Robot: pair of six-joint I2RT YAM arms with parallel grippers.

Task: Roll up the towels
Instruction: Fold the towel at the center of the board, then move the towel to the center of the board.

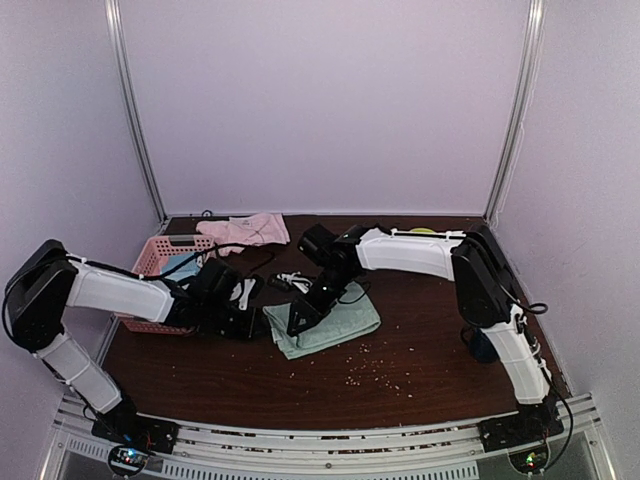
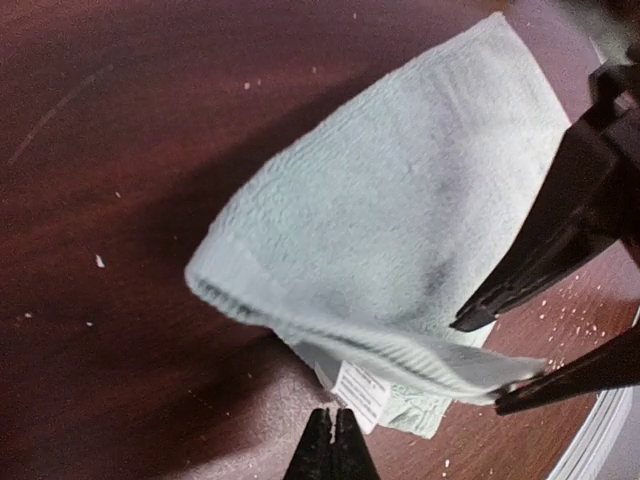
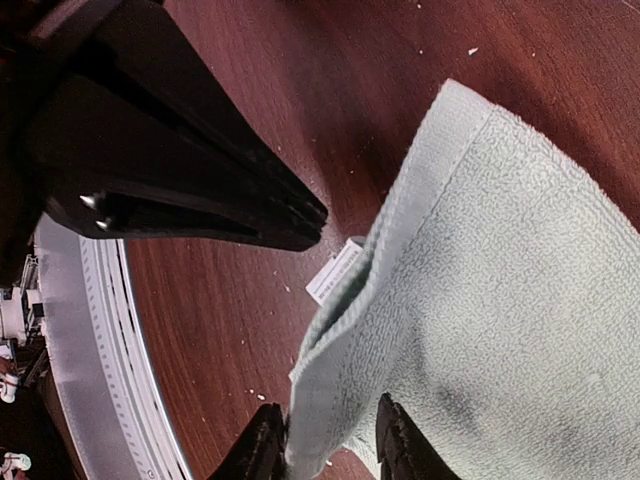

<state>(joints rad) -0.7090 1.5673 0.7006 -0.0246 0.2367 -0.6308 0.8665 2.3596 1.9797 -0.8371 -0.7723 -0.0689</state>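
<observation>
The sage green towel (image 1: pixel 335 322) lies folded on the dark table, its left edge doubled over with a white label (image 2: pixel 360 392) sticking out. My right gripper (image 3: pixel 328 445) stands open, the towel's (image 3: pixel 500 300) folded edge hanging loose between its fingers (image 2: pixel 520 290). My left gripper (image 2: pixel 332 425) is shut on nothing, its tips just short of the label; from above the left gripper (image 1: pixel 250 300) sits left of the towel. The pale pink towel (image 1: pixel 245 230) lies crumpled at the back, away from both arms.
A pink basket (image 1: pixel 148 268) with blue-grey cloth (image 1: pixel 182 264) stands at the left edge behind my left arm. Pale crumbs (image 1: pixel 372 370) dot the table in front of the green towel. The metal rail (image 3: pixel 90 330) marks the table's near edge.
</observation>
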